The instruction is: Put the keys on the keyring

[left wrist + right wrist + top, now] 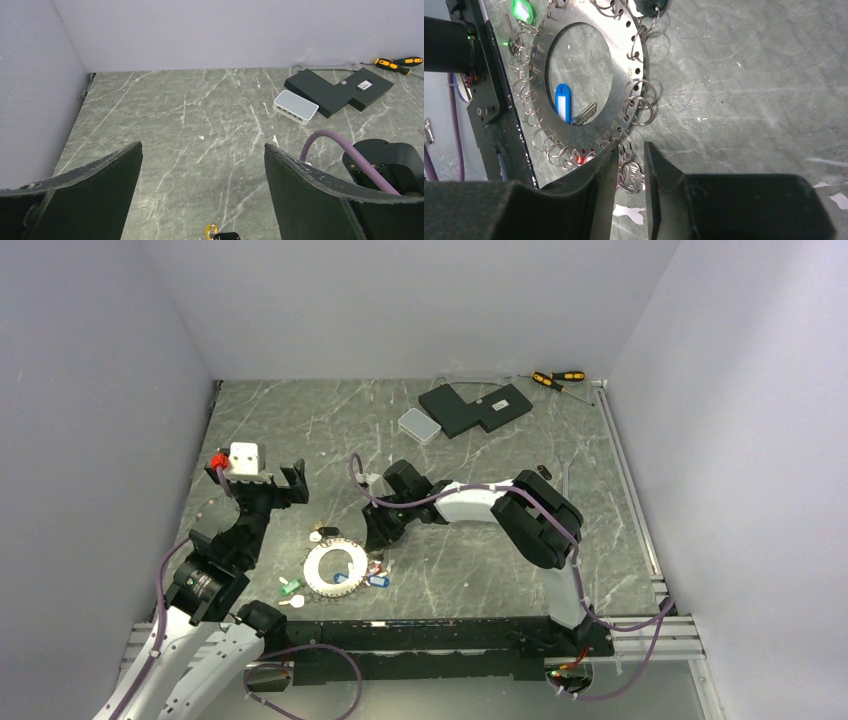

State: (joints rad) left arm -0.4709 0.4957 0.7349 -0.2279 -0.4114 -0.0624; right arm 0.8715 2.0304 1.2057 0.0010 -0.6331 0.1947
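Note:
The keyring (335,565), a flat silver ring with small holes and many wire loops round its rim, lies on the table between the arms. The keys lie round it: green (290,587), blue (378,581) and white (317,535). In the right wrist view a blue-tagged key (562,102) lies inside the keyring's (624,55) hole and a green tag (521,10) sits at its edge. My right gripper (631,145) is at the ring's rim, its jaws narrow on a bare silver key (631,177) hanging from a loop. My left gripper (202,146) hovers wide open above bare table.
At the back stand black flat boxes (475,405), a small white box (418,424) and two yellow-handled screwdrivers (558,378). A black-tagged key lies at the keyring's back edge. Grey walls close in the left, back and right sides.

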